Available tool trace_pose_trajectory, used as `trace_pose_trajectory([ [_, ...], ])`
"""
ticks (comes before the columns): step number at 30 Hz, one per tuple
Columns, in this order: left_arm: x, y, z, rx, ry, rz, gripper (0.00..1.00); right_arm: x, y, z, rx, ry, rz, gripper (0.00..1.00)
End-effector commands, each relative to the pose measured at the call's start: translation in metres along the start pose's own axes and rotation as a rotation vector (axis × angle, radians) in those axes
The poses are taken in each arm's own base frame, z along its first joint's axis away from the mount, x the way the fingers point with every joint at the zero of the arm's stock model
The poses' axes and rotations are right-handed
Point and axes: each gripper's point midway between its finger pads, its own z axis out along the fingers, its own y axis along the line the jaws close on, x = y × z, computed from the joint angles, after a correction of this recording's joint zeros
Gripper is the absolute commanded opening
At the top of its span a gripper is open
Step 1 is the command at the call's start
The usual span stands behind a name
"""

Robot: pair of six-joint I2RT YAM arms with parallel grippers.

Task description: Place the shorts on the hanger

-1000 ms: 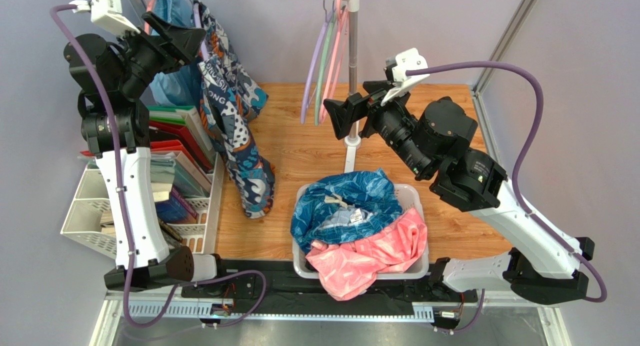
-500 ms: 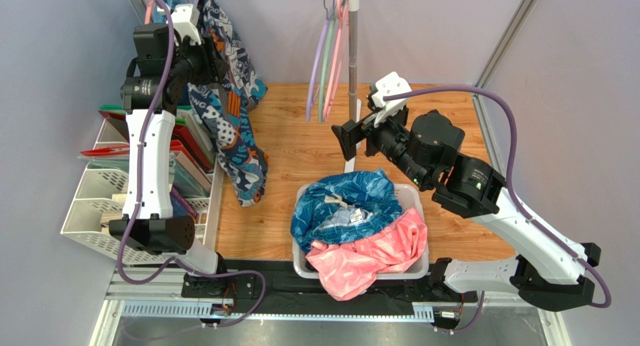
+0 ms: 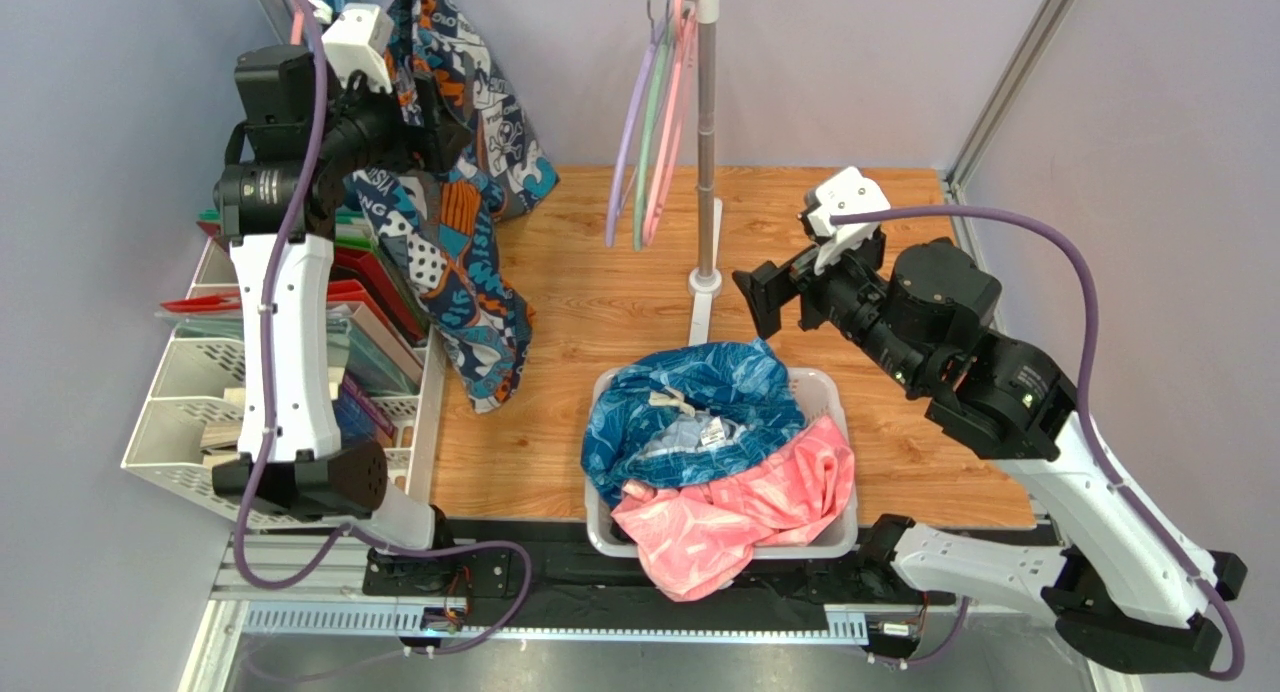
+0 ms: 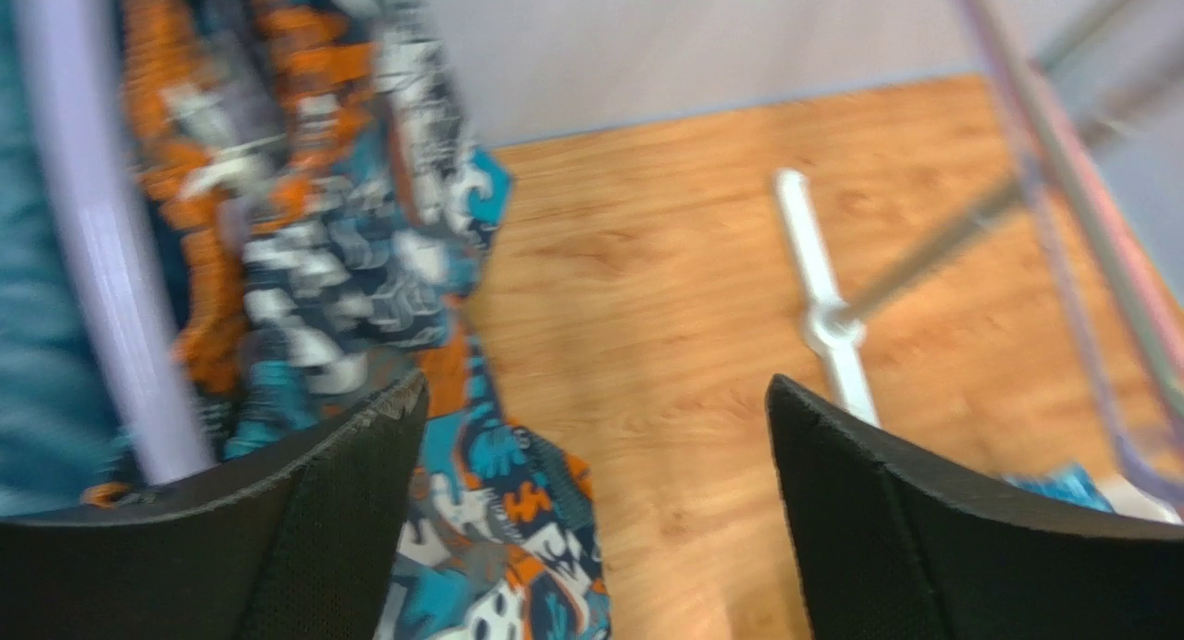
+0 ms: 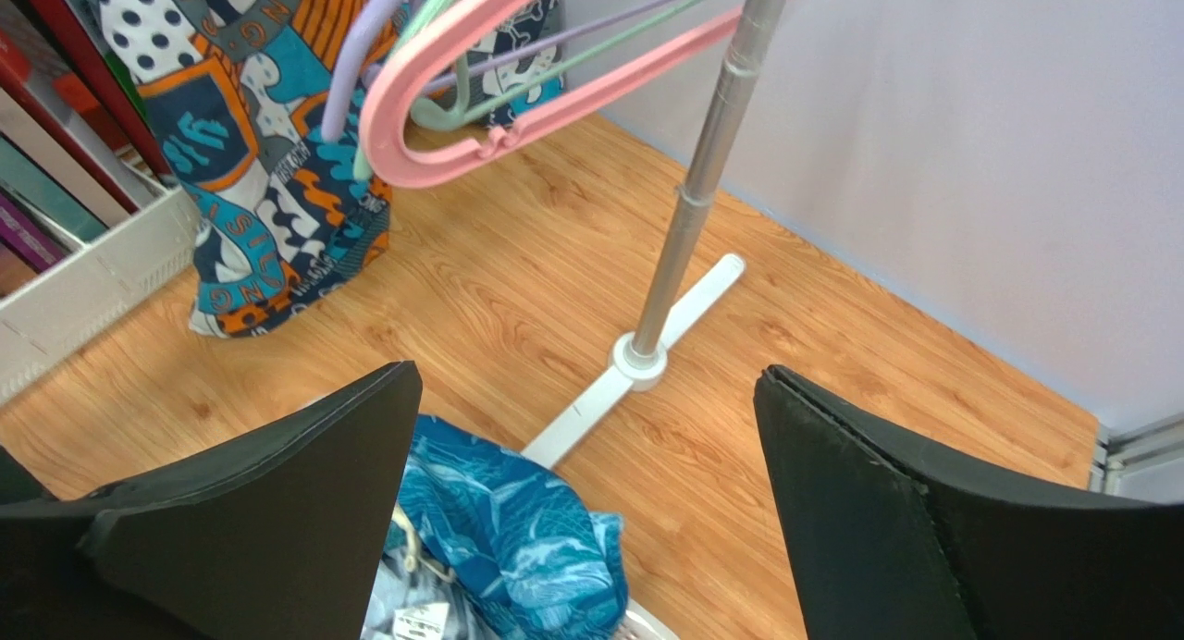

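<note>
Left fingers [image 4: 323, 529] gape beside the hanging shorts [image 4: 348, 259]; right fingers [image 5: 257, 515] likewise spread wide.

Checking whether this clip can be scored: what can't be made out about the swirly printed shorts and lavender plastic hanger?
Top view: the frame's upper edge cuts off what the orange-teal printed shorts hang from.
Left wrist view: motion blur; the pale lavender bar, likely the hanger, runs off the top edge, hook unseen.
</note>
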Motion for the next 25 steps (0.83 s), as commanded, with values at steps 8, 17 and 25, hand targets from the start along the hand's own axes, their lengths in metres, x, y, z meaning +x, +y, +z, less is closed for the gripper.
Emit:
trace_pose_trajectory([
  [8,0.030,-0.120,-0.119,0.488,0.024,0.169,0.99,0.037,-0.025,-0.056,-0.037,0.067,-0.017,0.99],
  [17,0.138,-0.109,-0.151,0.405,0.214,0.183,0.99,0.121,-0.035,-0.083,0.030,0.201,0.027,0.98],
  [25,0.183,-0.098,-0.159,0.326,0.269,0.173,0.99,0.169,-0.032,-0.090,0.024,0.299,-0.003,0.98],
])
